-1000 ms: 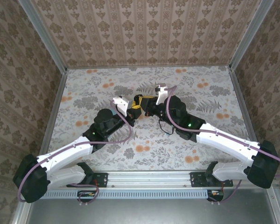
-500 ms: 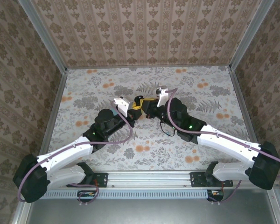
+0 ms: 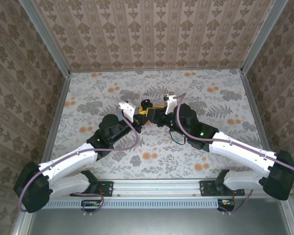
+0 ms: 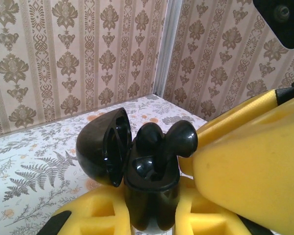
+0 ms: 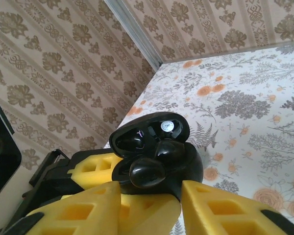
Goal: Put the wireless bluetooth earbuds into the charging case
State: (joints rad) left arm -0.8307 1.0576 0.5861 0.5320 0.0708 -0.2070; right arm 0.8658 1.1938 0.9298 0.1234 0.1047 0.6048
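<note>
You have a floral-print tabletop (image 3: 225,98) walled left, right and far by damask-patterned panels (image 3: 152,34), aluminium posts (image 3: 45,36) at both far corners.

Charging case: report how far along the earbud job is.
Done: both glossy black earbuds stand in the wells of the open glossy black clamshell charging case, which the left gripper clamps in its jaws. In hand: the right gripper has its jaws apart beside the buds, gripping neither. Left: the buds look proud, so perhaps a press down, then shutting the lid.
</note>
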